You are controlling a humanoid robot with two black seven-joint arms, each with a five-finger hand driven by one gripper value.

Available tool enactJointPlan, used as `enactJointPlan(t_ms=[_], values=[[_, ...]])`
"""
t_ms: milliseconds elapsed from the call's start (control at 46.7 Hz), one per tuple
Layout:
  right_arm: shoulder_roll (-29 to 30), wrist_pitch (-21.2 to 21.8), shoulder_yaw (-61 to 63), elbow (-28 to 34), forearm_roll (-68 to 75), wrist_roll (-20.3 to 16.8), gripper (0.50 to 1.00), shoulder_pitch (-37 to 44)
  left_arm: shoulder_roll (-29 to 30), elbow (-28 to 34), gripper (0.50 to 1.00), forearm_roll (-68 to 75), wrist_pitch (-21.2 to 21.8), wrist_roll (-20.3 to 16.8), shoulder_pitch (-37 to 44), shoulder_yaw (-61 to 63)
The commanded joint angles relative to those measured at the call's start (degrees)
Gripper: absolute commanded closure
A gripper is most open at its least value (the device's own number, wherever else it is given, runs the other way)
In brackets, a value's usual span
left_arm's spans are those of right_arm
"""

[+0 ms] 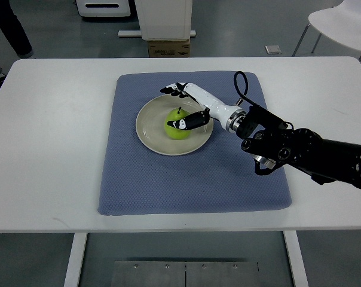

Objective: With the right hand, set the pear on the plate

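Right hand (185, 106), white shell with black fingertips, is over the far right part of the round beige plate (149, 135), its arm reaching in from the right edge in black housing. The thumb lies against the near side of the green pear (176, 130), the other fingers arch beyond the fruit's far side, so the hand is cupped loosely round it; whether those far fingers touch the pear, I cannot tell. The pear sits on the plate, stem up, just right of the plate's middle. The plate rests on a blue-grey textured mat (168, 185), which lies on the white table (49, 143). A white chair (342, 24) stands beyond the table's far right corner.
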Motion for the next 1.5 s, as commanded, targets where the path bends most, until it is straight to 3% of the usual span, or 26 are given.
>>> enactJointPlan(t_ms=[0, 321, 578, 963, 1220, 1477], values=[[0.00, 0.22, 0.00, 0.27, -0.08, 0.01, 0.500, 0.11, 0.00, 0.00, 0.500, 0.00, 0.00, 0.00, 0.00, 0.01], [0.00, 0.30, 1.67, 0.62, -0.08, 0.01, 0.500, 1.60, 0.00, 0.00, 0.500, 0.00, 0.00, 0.00, 0.00, -0.08], [-9.14, 0.65, 7.28, 2.03, 0.01, 0.10, 0.500, 1.87, 0.00, 0.00, 0.500, 0.00, 0.00, 0.00, 0.00, 0.01], [-16.79, 9.35, 27.05, 0.45, 2.29, -2.80, 0.500, -8.50, 0.00, 0.00, 0.500, 0.00, 0.00, 0.00, 0.00, 0.01], [-16.18, 13.75, 35.24, -4.65, 8.88, -6.05, 0.500, -14.74, 0.00, 0.00, 0.500, 0.00, 0.00, 0.00, 0.00, 0.01], [-16.09, 16.21, 40.77, -6.76, 21.44, -12.99, 0.500, -16.06, 0.00, 0.00, 0.500, 0.00, 0.00, 0.00, 0.00, 0.01]])
